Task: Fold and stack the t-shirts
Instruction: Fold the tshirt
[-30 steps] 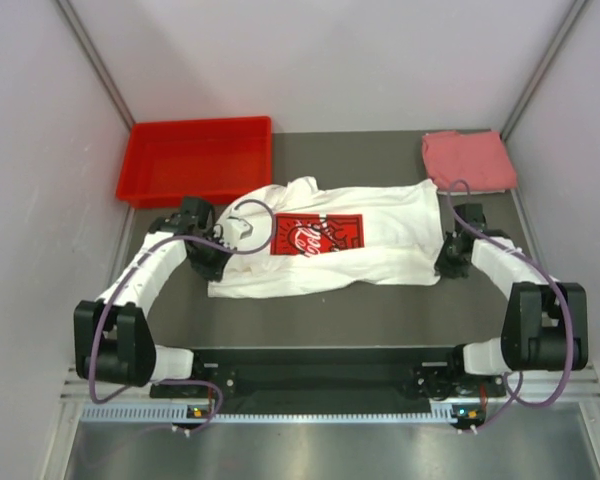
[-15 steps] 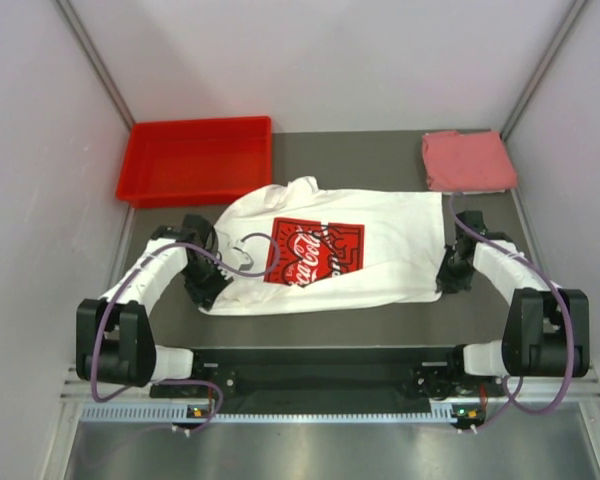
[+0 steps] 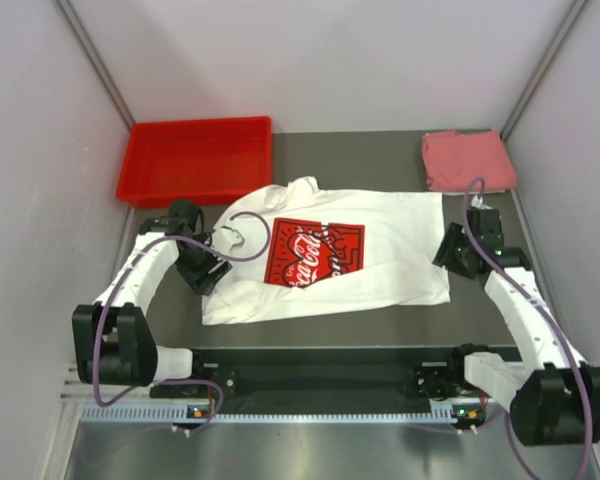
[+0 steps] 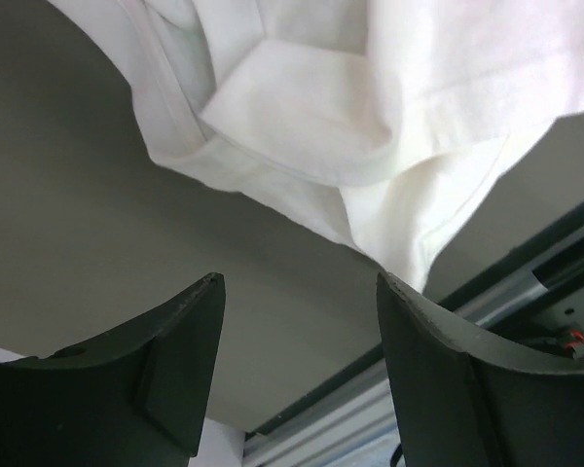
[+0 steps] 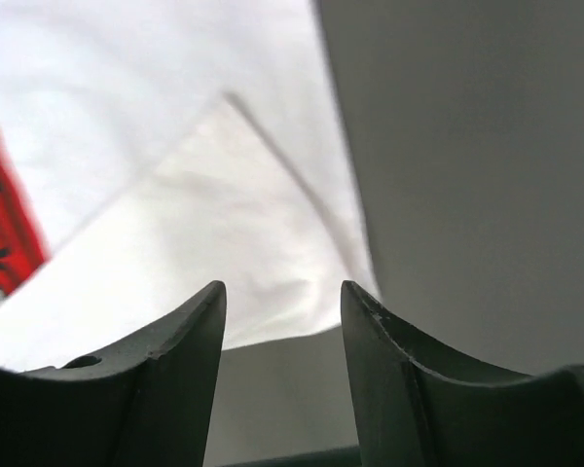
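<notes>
We saw the white shirt (image 3: 330, 250) spread on the middle of the desk (image 3: 380, 320), red logo (image 3: 315, 252) facing up. It was not folded into a square; the left end looked bunched and doubled over.

The left gripper (image 3: 208, 272) sat at the shirt's left edge, low over the desk. In the left wrist view the left gripper (image 4: 297, 282) stood with jaws apart and nothing between them. The rumpled white hem (image 4: 370, 175) lay just past the tips, apart from both fingers (image 4: 175, 360).

The right gripper (image 3: 450, 255) sat at the shirt's right edge, near the lower right corner. In the right wrist view the right gripper (image 5: 282, 287) also stood with jaws apart and empty. White cloth (image 5: 204, 214) lay ahead and to the left of it, bare desk to the right, and a sliver of the red print showed at the far left. Its tips did not touch the cloth.

The pink shirt (image 3: 468, 160) lay as a folded square at the far right corner of the desk, beyond the right gripper and apart from the white shirt. A red bin (image 3: 200, 122) sat at the far left, just beyond the white shirt's upper left edge, with no cloth in it.
</notes>
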`<act>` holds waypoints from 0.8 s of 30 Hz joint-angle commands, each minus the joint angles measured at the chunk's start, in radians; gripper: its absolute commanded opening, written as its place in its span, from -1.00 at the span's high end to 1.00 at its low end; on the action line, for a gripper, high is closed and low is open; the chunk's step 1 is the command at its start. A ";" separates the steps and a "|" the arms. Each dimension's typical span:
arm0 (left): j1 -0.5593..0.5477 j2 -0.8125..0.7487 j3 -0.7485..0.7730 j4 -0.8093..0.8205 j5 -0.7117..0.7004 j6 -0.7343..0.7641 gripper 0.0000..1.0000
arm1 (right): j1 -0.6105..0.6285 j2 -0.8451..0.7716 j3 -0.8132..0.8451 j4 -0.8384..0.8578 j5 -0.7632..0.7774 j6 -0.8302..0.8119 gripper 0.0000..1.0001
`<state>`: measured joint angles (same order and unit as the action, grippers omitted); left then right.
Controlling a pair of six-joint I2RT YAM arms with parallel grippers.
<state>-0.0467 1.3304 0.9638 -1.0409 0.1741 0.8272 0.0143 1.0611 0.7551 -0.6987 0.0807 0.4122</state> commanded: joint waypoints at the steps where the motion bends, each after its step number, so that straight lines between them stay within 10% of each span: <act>1: 0.004 0.006 -0.029 0.120 0.056 -0.014 -0.37 | 0.084 -0.065 0.015 0.126 -0.076 0.039 -0.01; 7: 0.004 0.000 -0.072 0.228 0.166 0.015 -0.36 | 0.576 -0.043 -0.153 0.660 -0.245 0.090 -0.09; 13: 0.004 0.003 -0.129 0.347 0.179 0.019 -0.26 | 0.924 0.120 -0.214 1.221 -0.133 -0.324 -0.15; 24: 0.005 0.018 -0.160 0.340 0.212 0.044 0.61 | 1.144 0.535 0.018 1.355 -0.314 -0.825 -0.08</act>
<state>-0.0463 1.3399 0.7769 -0.7101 0.3202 0.8665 1.1160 1.5513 0.7303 0.4915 -0.1696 -0.2592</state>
